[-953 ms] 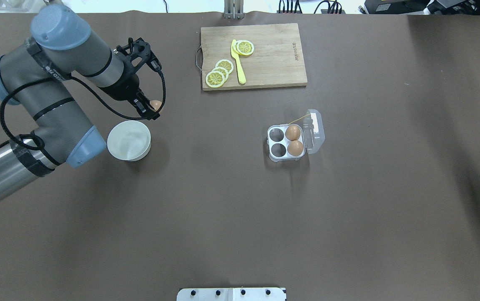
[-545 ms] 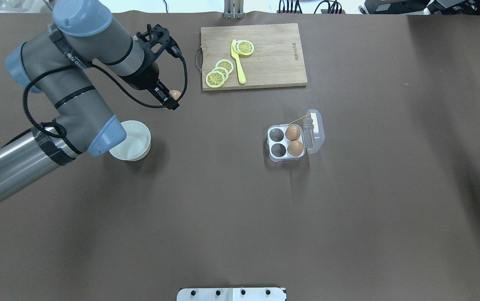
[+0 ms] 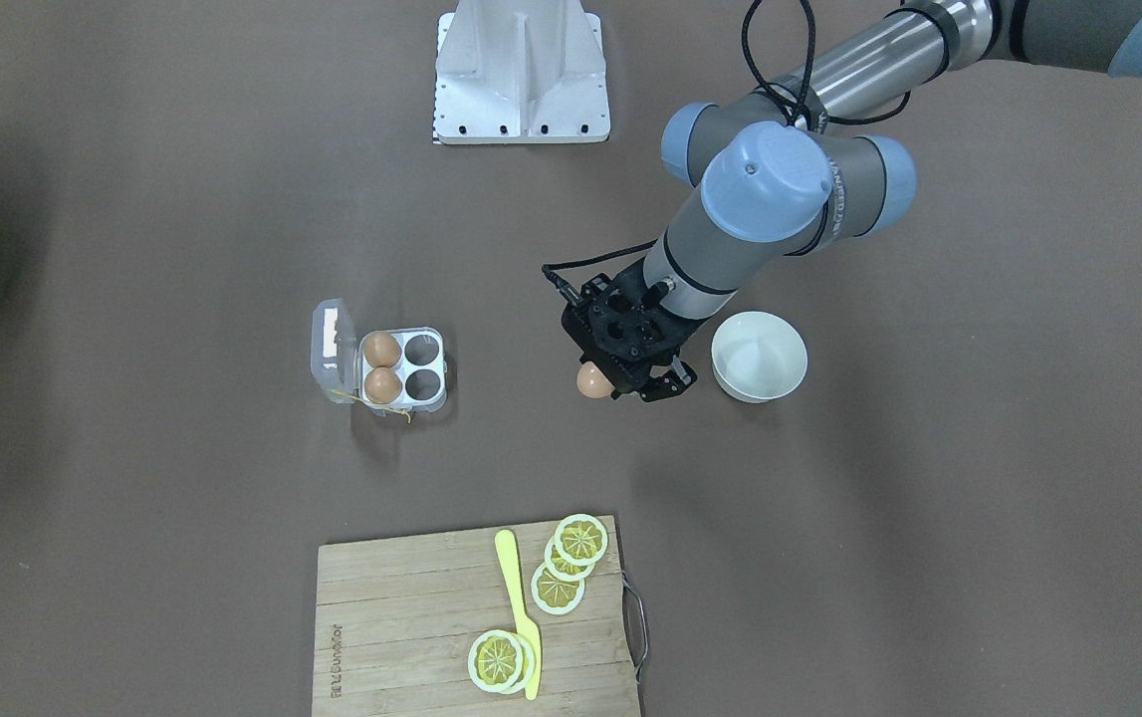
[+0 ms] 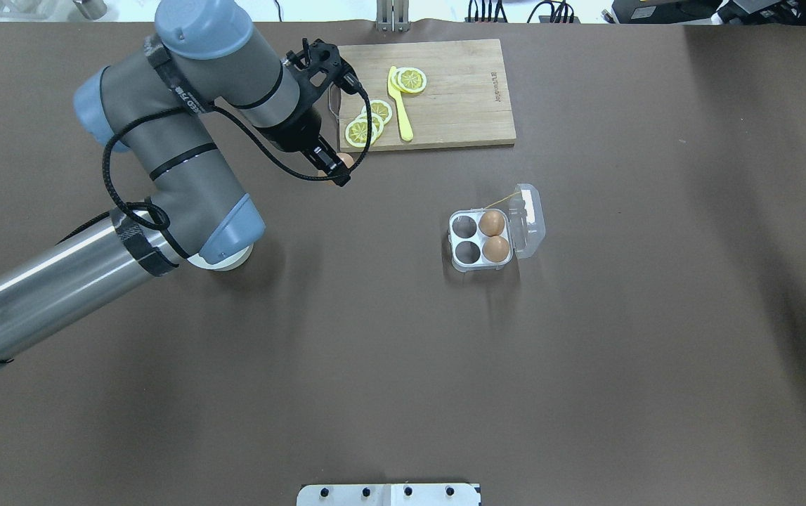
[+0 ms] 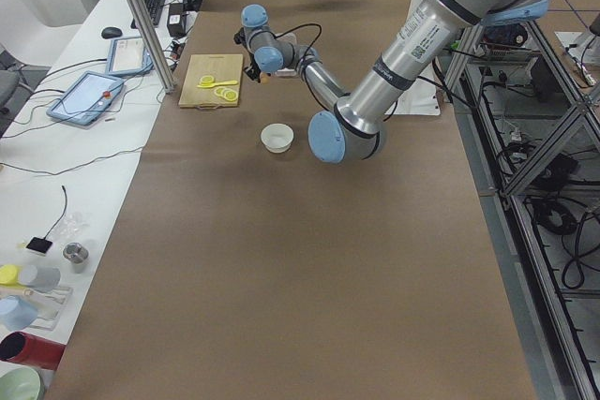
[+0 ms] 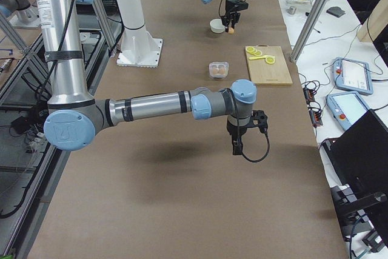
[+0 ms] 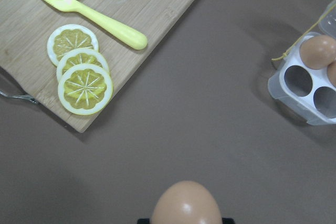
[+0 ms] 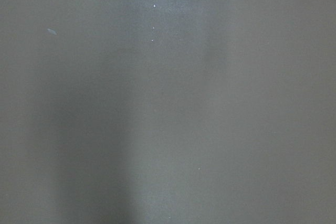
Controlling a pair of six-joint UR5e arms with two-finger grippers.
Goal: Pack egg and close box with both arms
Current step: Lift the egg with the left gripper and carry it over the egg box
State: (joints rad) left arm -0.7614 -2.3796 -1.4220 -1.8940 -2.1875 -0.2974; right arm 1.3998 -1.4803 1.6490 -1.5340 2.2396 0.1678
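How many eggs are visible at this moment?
3. Two eggs sit in the open box, in the cells by its lid; one egg is held by the left arm's fingers near the cutting board.

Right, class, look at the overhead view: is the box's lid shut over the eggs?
No: the lid of the box lies open to one side, leaving two eggs and two empty cells uncovered.

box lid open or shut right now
Open. The clear lid of the box lies folded back to the side, leaving two eggs and two empty cells uncovered.
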